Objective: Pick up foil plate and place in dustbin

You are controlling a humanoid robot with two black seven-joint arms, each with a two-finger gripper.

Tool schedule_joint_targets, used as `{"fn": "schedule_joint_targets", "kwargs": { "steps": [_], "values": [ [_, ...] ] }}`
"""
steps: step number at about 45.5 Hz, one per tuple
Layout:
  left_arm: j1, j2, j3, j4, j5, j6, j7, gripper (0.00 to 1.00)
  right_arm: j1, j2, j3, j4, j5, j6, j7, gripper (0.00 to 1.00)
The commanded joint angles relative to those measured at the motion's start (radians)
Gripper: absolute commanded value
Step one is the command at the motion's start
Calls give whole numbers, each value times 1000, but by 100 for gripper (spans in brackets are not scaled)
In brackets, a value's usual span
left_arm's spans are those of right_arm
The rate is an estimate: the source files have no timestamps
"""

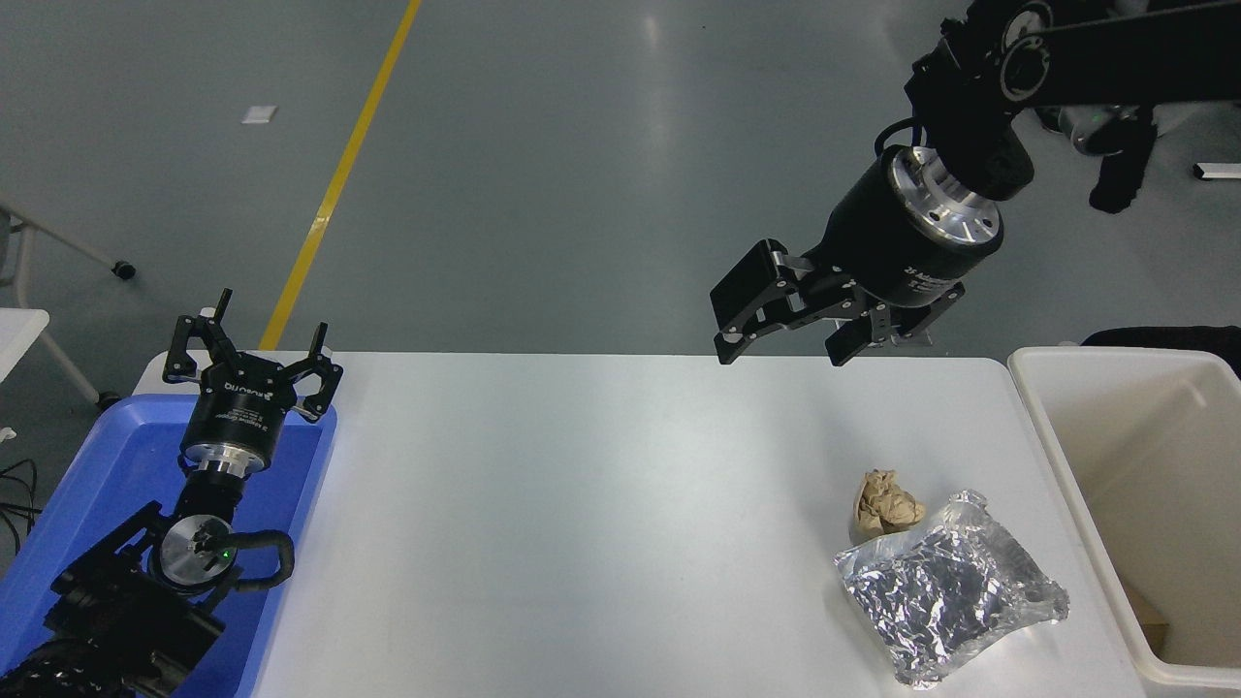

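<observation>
- Near the table's right front corner, the foil plate (950, 586) is seen lying flat on the white table (582, 523), crinkled and shiny, just left of the dustbin (1071, 504).
- Touching the plate's far left edge, a small crumpled brown paper ball (884, 504) is found.
- At the table's right end the cream-white dustbin is set, its rim close beside the table edge; something brown is glimpsed low inside it, but what it is cannot be told.
- Above the table's far edge the right gripper (787, 341) is held in the air, well apart from the plate, its fingers spread wide and nothing held between them.
- At the lower left the left gripper (254, 351) is parked over a blue plastic tray (87, 504), its fingers likewise spread and nothing gripped.
- Beyond the table a grey floor with a yellow line (334, 184) is shown.
</observation>
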Motion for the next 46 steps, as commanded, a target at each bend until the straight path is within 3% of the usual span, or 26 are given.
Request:
{"fn": "schedule_joint_targets", "kwargs": {
  "steps": [1, 35, 46],
  "values": [
    [0, -2, -2, 0, -1, 0, -3, 100, 22, -19, -9, 22, -4, 1, -3, 100],
    [0, 0, 0, 0, -1, 0, -3, 100, -30, -22, -15, 11, -21, 1, -3, 100],
    [0, 0, 0, 0, -1, 0, -3, 100, -136, -37, -17, -3, -127, 1, -1, 100]
  ]
}}
